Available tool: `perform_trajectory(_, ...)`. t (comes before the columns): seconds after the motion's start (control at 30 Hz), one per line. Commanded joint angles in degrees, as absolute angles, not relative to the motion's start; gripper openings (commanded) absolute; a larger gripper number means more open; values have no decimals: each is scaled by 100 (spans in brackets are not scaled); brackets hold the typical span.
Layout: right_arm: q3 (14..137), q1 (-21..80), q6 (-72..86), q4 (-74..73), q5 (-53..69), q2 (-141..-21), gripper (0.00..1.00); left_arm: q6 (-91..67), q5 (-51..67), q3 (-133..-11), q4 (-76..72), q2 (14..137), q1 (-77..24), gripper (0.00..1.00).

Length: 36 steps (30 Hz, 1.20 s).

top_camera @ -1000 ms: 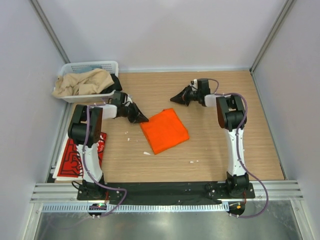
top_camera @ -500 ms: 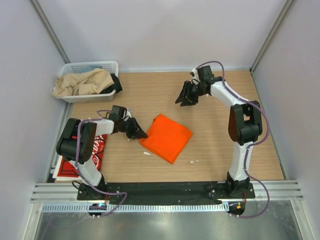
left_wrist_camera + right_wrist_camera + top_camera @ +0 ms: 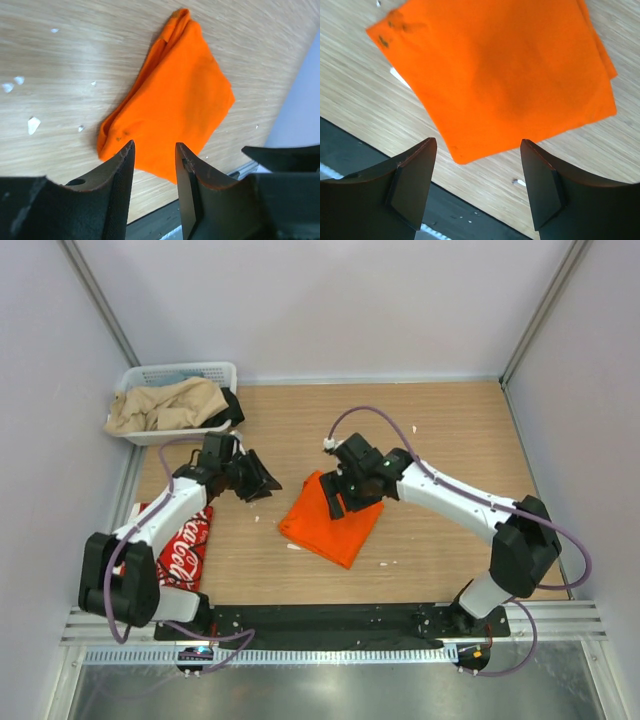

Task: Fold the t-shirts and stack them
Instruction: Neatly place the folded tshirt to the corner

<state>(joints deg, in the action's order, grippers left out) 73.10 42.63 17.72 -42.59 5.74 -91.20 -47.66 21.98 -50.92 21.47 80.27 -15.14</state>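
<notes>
Directly beneath the wide-spread, empty right gripper [image 3: 477, 145], the folded orange t-shirt [image 3: 505, 75].

White slatted basket [image 3: 185, 371] in far-left corner, beige cloth [image 3: 165, 406] heaped inside, dark item [image 3: 232, 408] at its right end. White scraps [image 3: 293, 547] scattered on wooden surface [image 3: 450, 430].

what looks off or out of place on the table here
Small white scraps litter the wooden table beside the folded orange t-shirt, which carries a few dark specks near one corner. The red t-shirt lies apart at the table's left edge, not stacked.
</notes>
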Motion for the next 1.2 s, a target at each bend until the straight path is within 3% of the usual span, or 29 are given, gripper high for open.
perform_trajectory(0.0,7084,4928,1495,-4140,-886,-8772,73,-4974,1558,-5125,2882,7447,-1476,40)
perform_trajectory(0.13,6926,6148,1345,-4096,-2011,-8964,72,-5483,1092,-4808,3346,6655,-1363,40)
perform_trajectory(0.4,7294,7267,1397,-3779,-3137,-9895,61,-6151,44,-4343,4623,5292,-1187,38)
perform_trajectory(0.63,7515,7558,1240,-3428,-2734,-10274,55,-6310,360,-4017,4825,4940,-1187,39)
perform_trajectory(0.9,7559,7559,871,-3007,-2917,-10766,53,-6644,-307,-4271,5466,4342,-1178,41)
perform_trajectory(1.17,7453,7550,695,-2786,-3542,-11100,41,-7022,-633,-4263,6082,4210,-1178,41)
